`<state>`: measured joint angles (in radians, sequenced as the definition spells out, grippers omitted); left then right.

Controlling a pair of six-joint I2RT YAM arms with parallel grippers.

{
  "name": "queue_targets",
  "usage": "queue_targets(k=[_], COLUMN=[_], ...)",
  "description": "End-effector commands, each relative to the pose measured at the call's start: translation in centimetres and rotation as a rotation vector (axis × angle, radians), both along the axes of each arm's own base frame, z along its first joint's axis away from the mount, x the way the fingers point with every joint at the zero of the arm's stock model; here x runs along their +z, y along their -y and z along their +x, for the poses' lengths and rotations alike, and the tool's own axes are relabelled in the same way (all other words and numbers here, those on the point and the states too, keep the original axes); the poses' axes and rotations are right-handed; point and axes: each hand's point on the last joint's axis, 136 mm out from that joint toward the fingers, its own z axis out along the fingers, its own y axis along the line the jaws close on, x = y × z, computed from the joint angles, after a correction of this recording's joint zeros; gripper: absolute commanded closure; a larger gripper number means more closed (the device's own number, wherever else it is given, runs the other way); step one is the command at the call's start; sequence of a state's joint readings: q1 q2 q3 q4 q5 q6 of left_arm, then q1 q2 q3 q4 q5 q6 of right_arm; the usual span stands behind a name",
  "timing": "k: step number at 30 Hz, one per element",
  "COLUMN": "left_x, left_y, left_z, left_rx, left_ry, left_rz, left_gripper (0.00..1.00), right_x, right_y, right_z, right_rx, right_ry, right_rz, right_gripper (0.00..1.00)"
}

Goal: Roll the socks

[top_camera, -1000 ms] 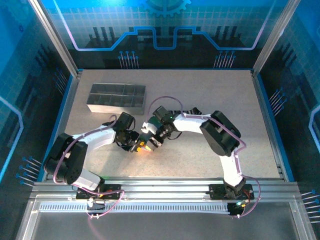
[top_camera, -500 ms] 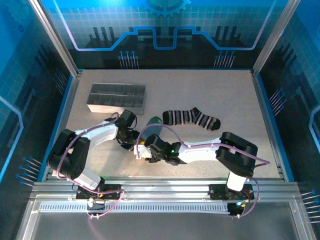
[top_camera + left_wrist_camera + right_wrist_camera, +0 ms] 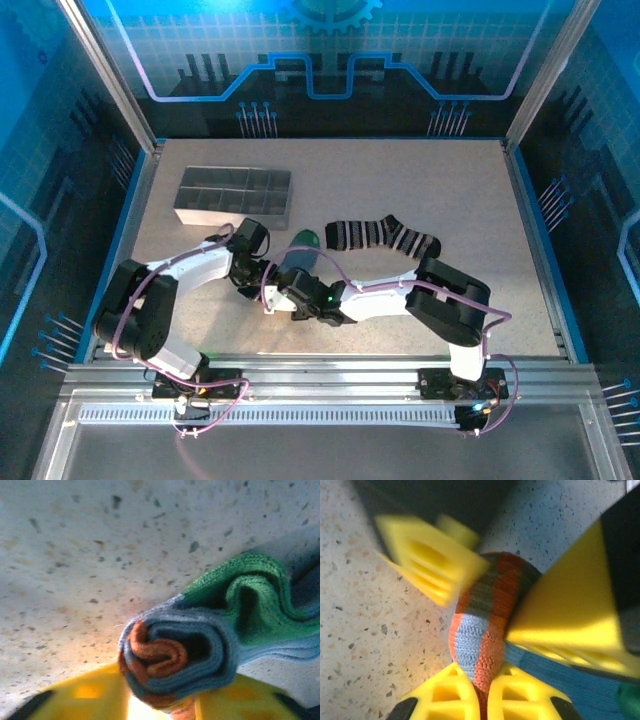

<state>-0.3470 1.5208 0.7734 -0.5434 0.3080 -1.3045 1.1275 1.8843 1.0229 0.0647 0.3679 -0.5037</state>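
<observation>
Right wrist view: the right gripper [image 3: 481, 700] has its yellow fingers nearly together, pinching the orange-edged end of the grey-blue sock [image 3: 482, 640]. The left gripper [image 3: 161, 697] is opening around the same sock, its jaws either side of the roll, with the orange cuff wound at the centre. Seen from above, both meet front-left on the table [image 3: 450, 180]. Beyond them to the right the black striped sock [image 3: 385, 237] lies flat. The grey tray [image 3: 230, 217] sits farthest back.
</observation>
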Motion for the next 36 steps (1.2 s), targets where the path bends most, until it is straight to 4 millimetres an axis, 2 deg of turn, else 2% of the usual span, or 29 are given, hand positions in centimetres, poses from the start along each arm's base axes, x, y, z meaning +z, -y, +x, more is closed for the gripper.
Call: queue_targets(k=[1,4,6,9,12,15,22,25,31,34,36], left_x=[0.7,1.9,1.9,2.5,3.5,4.0,4.3,3.6,1.4,0.3,-0.5], left_y=[-2.1,-2.6,-3.2,-4.2,-4.3,-3.3,0.2,1.3,2.3,2.4,2.3], left_z=[-2.8,-2.5,-2.8,-2.6,-2.1,-1.6,0.9,1.6,2.5,2.5,2.3], left_rx=[0.045,0.058,0.081,0.129,0.15,0.14,0.101,0.066,0.024,-0.002,0.0], left_ry=[-0.075,-0.048,-0.058,-0.016,0.052,0.103,0.247,0.254,0.226,0.193,0.175], left_rz=[0.045,0.022,0.002,-0.003,-0.019,-0.068,-0.168,-0.163,-0.138,-0.099,-0.079], left_gripper=[0.41,0.18,0.15,0.16,0.2,0.26,0.29,0.29,0.29,0.3,0.34], right_x=[-3.5,-4.1,-4.4,-4.3,-4.3,-4.3,-5.0,-5.4,-5.6,-5.4,-5.3], right_y=[3.0,3.6,4.1,4.3,4.6,4.8,5.4,5.8,6.1,5.9,5.8], right_z=[-0.5,-1.7,-2.0,-2.5,-2.7,-3.0,-3.0,-3.1,-2.7,-2.6,-2.4], right_rx=[-0.079,-0.088,-0.111,-0.121,-0.146,-0.171,-0.264,-0.289,-0.315,-0.31,-0.31], right_ry=[-0.216,-0.391,-0.494,-0.626,-0.764,-0.888,-1.178,-1.258,-1.292,-1.295,-1.292], right_rz=[-0.063,-0.019,0.012,0.058,0.1,0.131,0.178,0.177,0.183,0.189,0.193], right_gripper=[1.0,1.0,1.0,1.0,1.0,1.0,1.0,1.0,1.0,1.0,1.0])
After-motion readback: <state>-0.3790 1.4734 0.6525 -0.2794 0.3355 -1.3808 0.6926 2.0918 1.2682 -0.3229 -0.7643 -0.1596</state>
